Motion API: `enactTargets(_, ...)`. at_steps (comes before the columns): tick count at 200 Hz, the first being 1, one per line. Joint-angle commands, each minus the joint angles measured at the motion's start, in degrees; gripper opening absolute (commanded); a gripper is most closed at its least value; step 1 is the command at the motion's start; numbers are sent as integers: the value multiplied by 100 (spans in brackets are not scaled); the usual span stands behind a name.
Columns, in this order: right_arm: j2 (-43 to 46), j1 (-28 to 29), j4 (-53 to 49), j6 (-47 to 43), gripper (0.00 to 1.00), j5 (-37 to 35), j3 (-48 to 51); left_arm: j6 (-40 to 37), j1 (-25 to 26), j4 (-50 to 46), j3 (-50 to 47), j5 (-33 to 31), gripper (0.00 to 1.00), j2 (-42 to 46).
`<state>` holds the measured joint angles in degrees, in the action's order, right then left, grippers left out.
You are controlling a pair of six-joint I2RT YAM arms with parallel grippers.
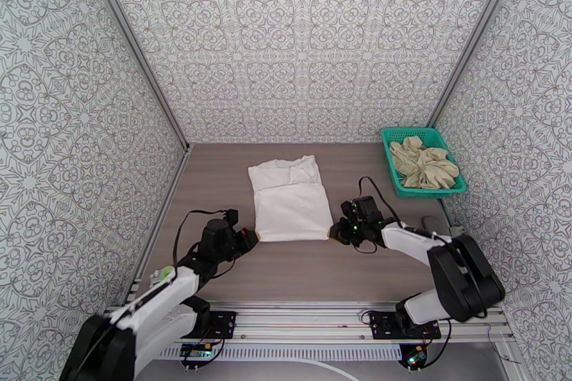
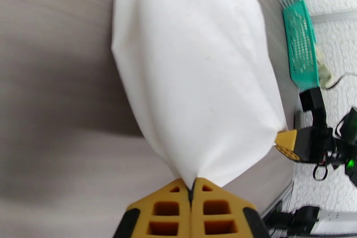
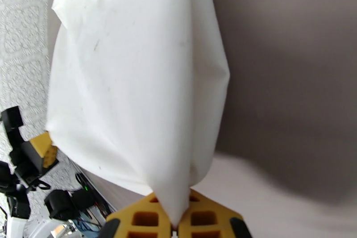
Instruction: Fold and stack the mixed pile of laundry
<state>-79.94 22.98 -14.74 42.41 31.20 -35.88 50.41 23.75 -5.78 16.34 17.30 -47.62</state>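
the white t-shirt lies mid-frame on the counter, its long axis running up the picture away from both arms, its two near corners clamped by the left fingers and right fingers, the beige garment sitting in the teal basket at right.

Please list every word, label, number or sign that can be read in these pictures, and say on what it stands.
No text can be read.
On the white T-shirt: nothing on the side that shows.
On the teal mesh basket: no label visible.
On the small boards at the arm bases: any marking is too small to read.
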Motion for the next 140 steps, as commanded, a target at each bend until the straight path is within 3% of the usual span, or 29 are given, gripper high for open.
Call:
enactTargets(1,681,97,-1176,-156,0,-515,41,4,316,-1586,253,-765,0,548)
enactTargets(26,1089,105,-2243,-329,0,-1065,-683,-53,415,-2050,712,-965,0,696)
enactTargets(49,851,101,-2910,-606,0,-1324,-1873,-402,239,-2364,1465,-1068,0,311)
enactTargets(103,-1192,12,-3474,-1349,0,-1386,-4865,-989,-1184,-1392,2796,-89,0,-1367)
enactTargets(140,-2603,-178,-3513,-1595,0,-1072,-6517,-1294,-1687,-806,3764,387,0,-2747)
